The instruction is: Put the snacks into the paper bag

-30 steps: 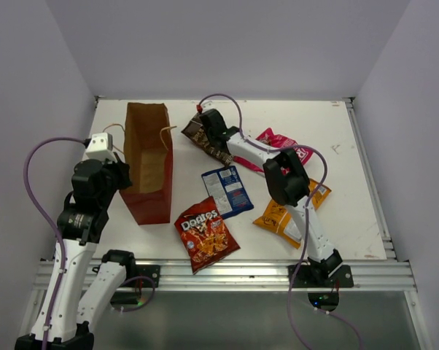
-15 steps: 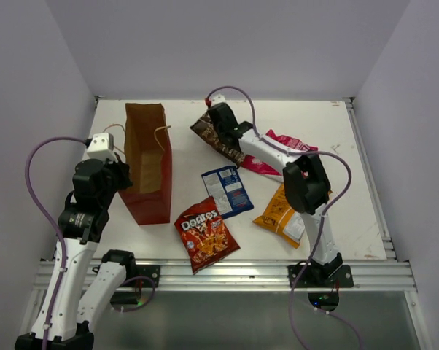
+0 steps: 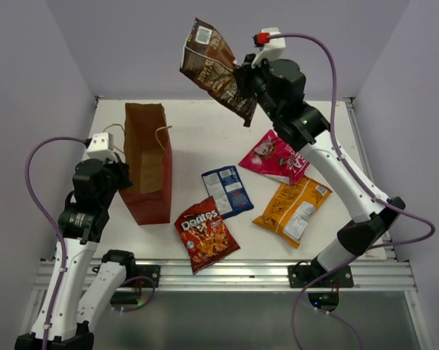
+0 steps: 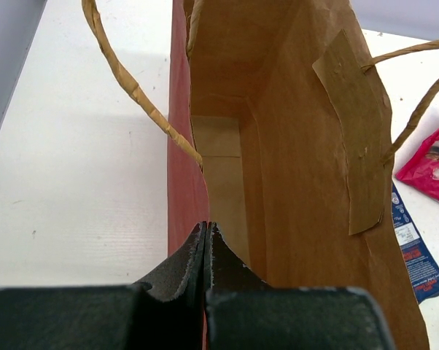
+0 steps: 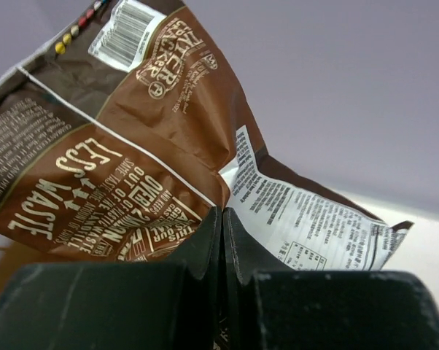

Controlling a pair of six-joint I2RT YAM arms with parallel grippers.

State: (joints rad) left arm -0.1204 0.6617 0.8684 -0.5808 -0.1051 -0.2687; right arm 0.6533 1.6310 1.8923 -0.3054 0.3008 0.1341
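Black fingers [image 5: 197, 251] of the right gripper [image 5: 221, 227] are pressed together on the crumpled middle of the dark brown packet [image 5: 125, 157], which hangs high above the white table [image 3: 205, 131], up and to the right of the paper bag [image 3: 148, 164]. The left gripper [image 4: 206, 237] is likewise pinched closed, its two fingers clamping the near wall of the bag at the rim.

One bag stands at the table's left side, mouth open, with two twisted string handles, one [image 4: 132, 84] drooping on each side. Five snacks are in view: the one aloft and four lying flat on the table to the bag's right. These are the pink packet [image 3: 274, 157], the blue-and-white packet [image 3: 227, 189], the red-orange Doritos packet [image 3: 205, 233] and the orange-yellow packet [image 3: 292, 208]. The Doritos lies closest to the bag's foot.

Only the overhead camera takes in all four lying packets and both arms. The left wrist camera looks down the bag's brown interior to its folded bottom, catching slivers of the pink and blue packets at the right edge. The right wrist camera alone shows the brown packet's barcode, its white nutrition panel and the words "LESS WASTE".
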